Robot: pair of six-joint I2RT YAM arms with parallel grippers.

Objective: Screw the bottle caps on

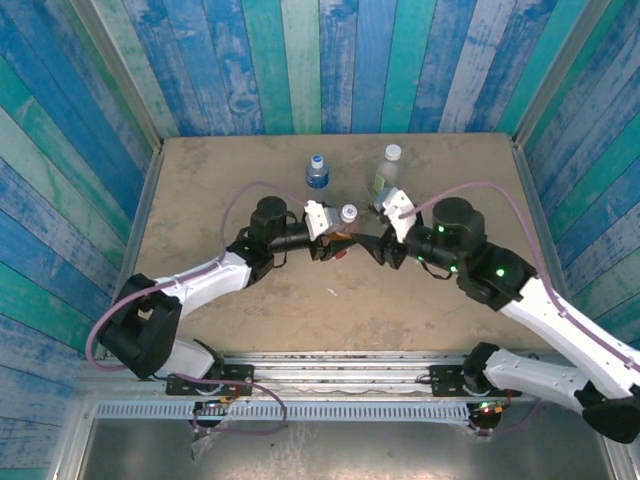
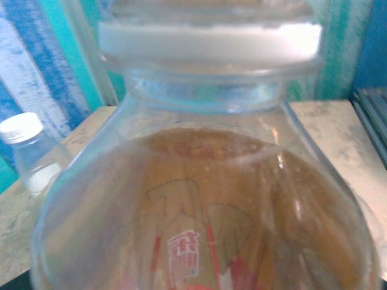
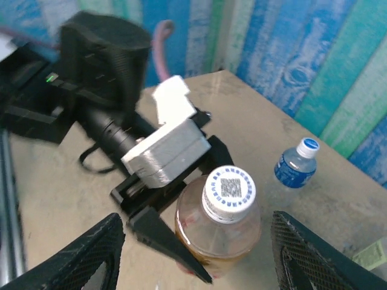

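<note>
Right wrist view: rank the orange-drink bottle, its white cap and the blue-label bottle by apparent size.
1. the orange-drink bottle
2. the white cap and the blue-label bottle look alike; the cap is nearer the camera, so unranked.

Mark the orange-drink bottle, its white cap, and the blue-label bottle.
orange-drink bottle (image 3: 230, 238), right wrist view, on its liquid-filled shoulder.
white cap (image 3: 228, 190), right wrist view, on its printed top.
blue-label bottle (image 3: 294, 171), right wrist view, on the blue label.
</note>
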